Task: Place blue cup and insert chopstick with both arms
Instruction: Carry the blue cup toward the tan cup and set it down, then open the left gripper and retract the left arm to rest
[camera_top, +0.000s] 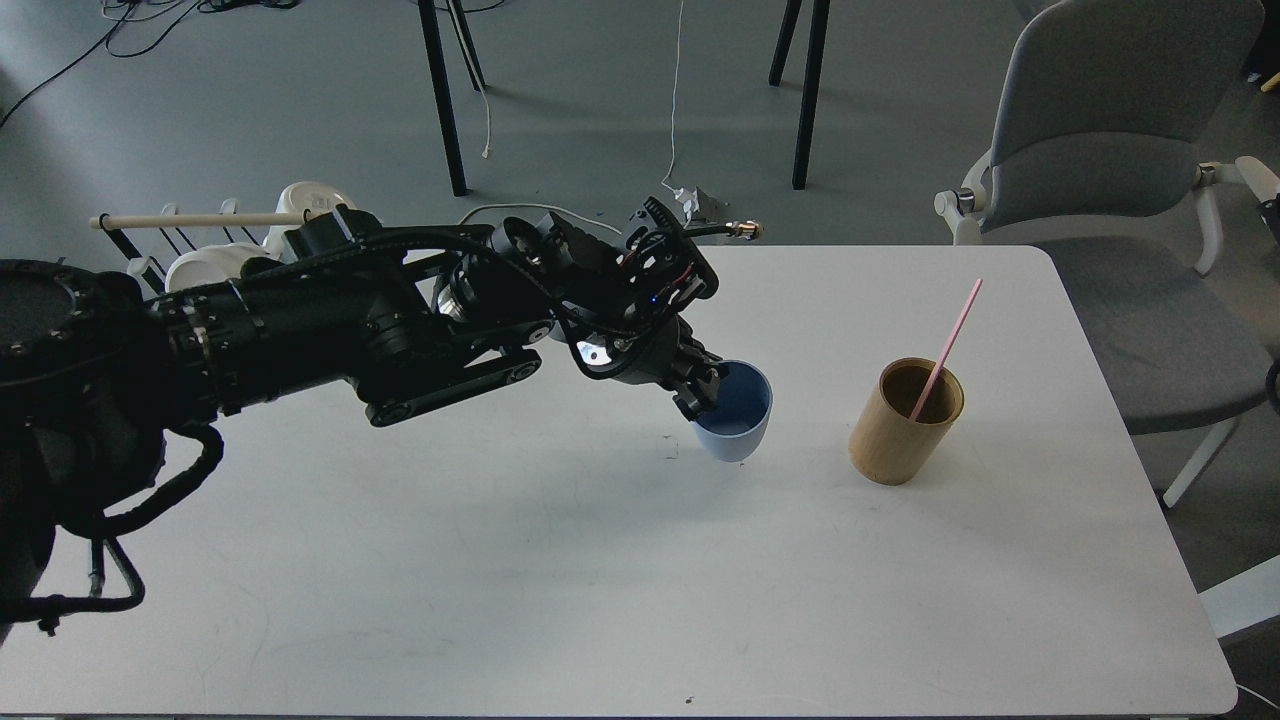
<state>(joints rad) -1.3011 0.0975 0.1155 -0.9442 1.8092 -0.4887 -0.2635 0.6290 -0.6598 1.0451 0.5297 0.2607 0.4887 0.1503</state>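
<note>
The blue cup (738, 415) is near the middle of the white table (600, 560), almost upright, mouth up; I cannot tell if its base touches the table. My left gripper (703, 392) is shut on the cup's left rim, one finger inside and one outside. The pink chopstick (948, 348) leans to the upper right inside the tan cylindrical holder (903, 422), which stands to the right of the cup. My right gripper is out of view.
A black wire rack with a pale wooden rod (190, 219) and white mugs (300, 205) stands at the table's far left, partly behind my left arm. A grey chair (1110, 130) stands beyond the table's right corner.
</note>
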